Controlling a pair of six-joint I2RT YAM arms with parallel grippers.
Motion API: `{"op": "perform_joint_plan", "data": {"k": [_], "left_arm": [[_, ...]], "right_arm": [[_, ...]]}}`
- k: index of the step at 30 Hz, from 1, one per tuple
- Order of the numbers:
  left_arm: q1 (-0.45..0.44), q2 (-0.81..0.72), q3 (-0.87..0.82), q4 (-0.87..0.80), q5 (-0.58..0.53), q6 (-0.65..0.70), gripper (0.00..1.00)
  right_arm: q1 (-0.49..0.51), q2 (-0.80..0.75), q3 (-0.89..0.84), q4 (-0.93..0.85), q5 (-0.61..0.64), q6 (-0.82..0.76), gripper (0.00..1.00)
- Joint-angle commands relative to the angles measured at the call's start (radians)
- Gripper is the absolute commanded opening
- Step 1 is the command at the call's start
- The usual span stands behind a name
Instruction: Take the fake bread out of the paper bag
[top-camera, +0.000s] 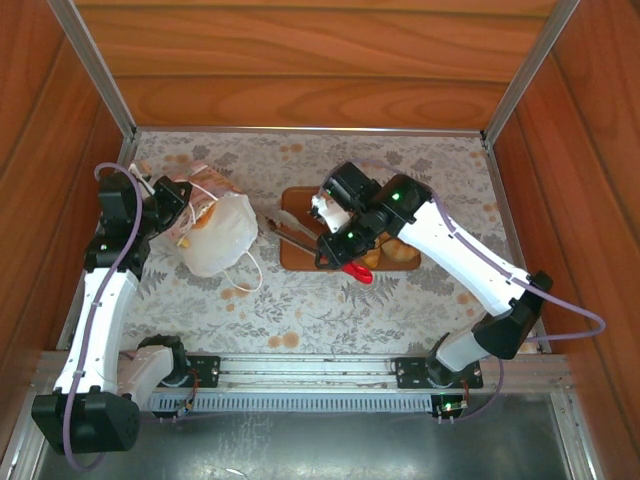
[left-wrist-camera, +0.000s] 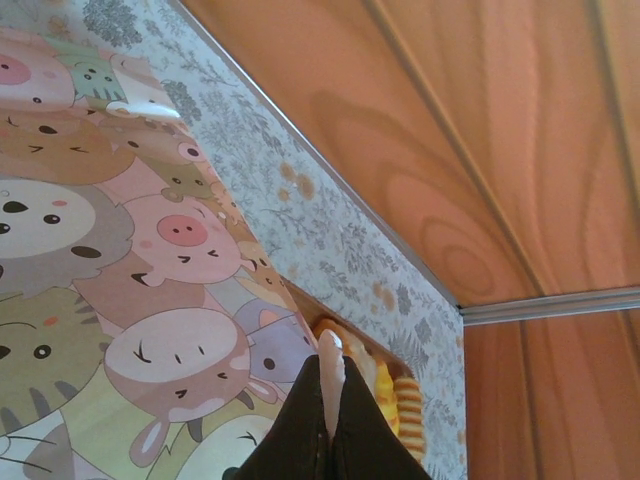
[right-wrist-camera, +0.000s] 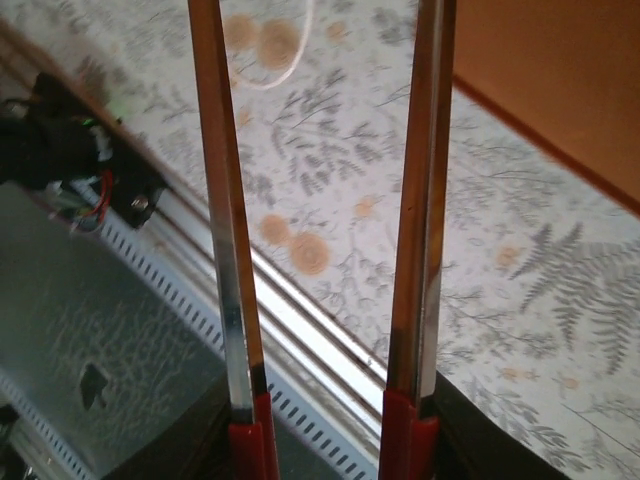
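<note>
We see the left claw (left-wrist-camera: 330, 400) pressed together on a thin white edge of the paper bag (top-camera: 222, 235), which lies slumped at the left of the surface (top-camera: 400, 310). We judge the pinch is there to keep so light a bag from sliding. The right claw (right-wrist-camera: 330, 440) clamps the red handle of the tongs (top-camera: 290, 232), whose 2 arms stand apart over the tray (top-camera: 300, 262) (their reach suits a narrow bag). The fake bread (top-camera: 392, 252) lies on the tray's right half, and we cannot tell whether any is left inside the bag.
</note>
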Motion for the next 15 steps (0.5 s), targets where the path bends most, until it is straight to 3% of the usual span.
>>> {"op": "perform_joint_plan", "data": {"k": [1,9,15], "left_arm": [[0.009,0.003,0.042,0.004,0.008,0.004,0.0],[0.008,0.036,0.071,0.003,0.035,-0.01,0.0],[0.001,0.051,0.089,0.004,0.05,-0.018,0.0]], "right_arm": [[0.042,0.002,-0.029,0.039,-0.121,-0.057,0.4],[0.091,0.085,-0.026,0.146,-0.094,-0.055,0.41],[0.099,0.324,0.159,0.182,0.015,-0.003,0.4]]}}
